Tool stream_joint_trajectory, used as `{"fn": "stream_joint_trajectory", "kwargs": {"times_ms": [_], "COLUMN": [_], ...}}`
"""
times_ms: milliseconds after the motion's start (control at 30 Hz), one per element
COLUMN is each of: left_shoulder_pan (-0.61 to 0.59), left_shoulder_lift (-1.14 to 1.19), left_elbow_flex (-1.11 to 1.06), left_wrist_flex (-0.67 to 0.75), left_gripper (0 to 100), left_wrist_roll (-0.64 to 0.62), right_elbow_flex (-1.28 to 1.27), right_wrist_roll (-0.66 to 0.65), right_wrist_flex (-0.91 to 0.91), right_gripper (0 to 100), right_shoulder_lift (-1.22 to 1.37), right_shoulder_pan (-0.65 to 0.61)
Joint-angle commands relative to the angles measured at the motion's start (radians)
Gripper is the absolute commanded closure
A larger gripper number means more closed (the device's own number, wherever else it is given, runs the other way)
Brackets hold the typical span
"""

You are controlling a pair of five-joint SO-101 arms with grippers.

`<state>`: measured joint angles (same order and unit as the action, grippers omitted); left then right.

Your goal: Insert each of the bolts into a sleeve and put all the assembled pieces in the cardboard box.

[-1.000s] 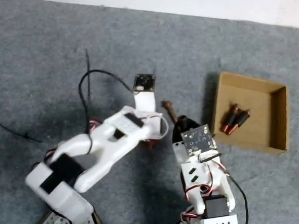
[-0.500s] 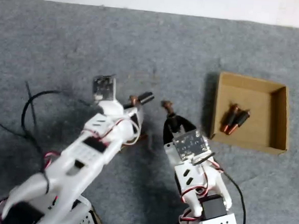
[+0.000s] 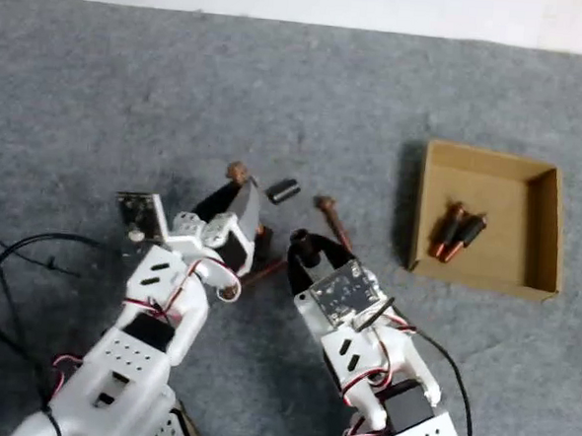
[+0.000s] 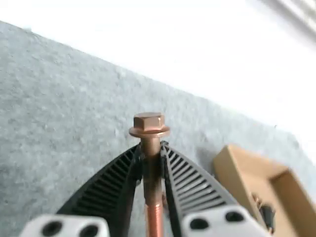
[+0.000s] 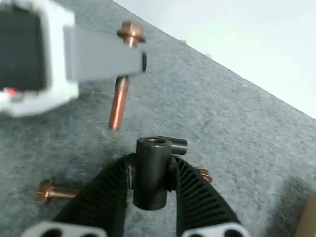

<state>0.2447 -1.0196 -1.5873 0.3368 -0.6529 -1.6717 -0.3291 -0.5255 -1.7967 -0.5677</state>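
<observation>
My left gripper is shut on a copper bolt, held shank down with its hexagonal head up. Close beside it, my right gripper is shut on a black sleeve with its open bore facing up. In the right wrist view the held bolt hangs just beyond the sleeve, apart from it. A loose sleeve and a loose bolt lie on the mat past the grippers. Another bolt lies near the right gripper. The cardboard box at the right holds two assembled pieces.
Grey carpet-like mat covers the table, with open room at the back and left. A black cable trails on the mat beside the left arm. The box's corner shows in the left wrist view.
The left arm rose and turned the bolt upright. The right gripper shifted left with the sleeve, closer to the bolt.
</observation>
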Motion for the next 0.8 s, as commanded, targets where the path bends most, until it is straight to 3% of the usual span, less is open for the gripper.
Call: {"fn": "stream_joint_trajectory", "kwargs": {"times_ms": [0, 100, 267, 533, 767], "left_shoulder_pan": [-0.071, -0.105, -0.056, 0.079, 0.09], "left_shoulder_lift": [-0.12, -0.216, -0.344, -0.513, -0.615], "left_elbow_flex": [-0.005, -0.031, -0.108, -0.116, -0.116], "left_wrist_flex": [0.026, 0.023, 0.014, -0.23, -0.367], "left_gripper": [100, 99, 99, 99, 99], "left_wrist_roll": [-0.15, -0.241, -0.239, -0.132, -0.13], "right_elbow_flex": [-0.119, -0.119, -0.119, -0.119, -0.119], "right_wrist_roll": [-0.052, -0.152, -0.163, -0.219, -0.221], "right_wrist_flex": [0.036, 0.036, 0.041, 0.041, 0.041], "right_gripper": [99.4, 99.4, 99.4, 99.4, 99.4], "right_shoulder_lift": [-0.015, -0.015, -0.015, -0.024, -0.024], "right_shoulder_pan": [-0.036, -0.068, -0.077, -0.117, -0.116]}}
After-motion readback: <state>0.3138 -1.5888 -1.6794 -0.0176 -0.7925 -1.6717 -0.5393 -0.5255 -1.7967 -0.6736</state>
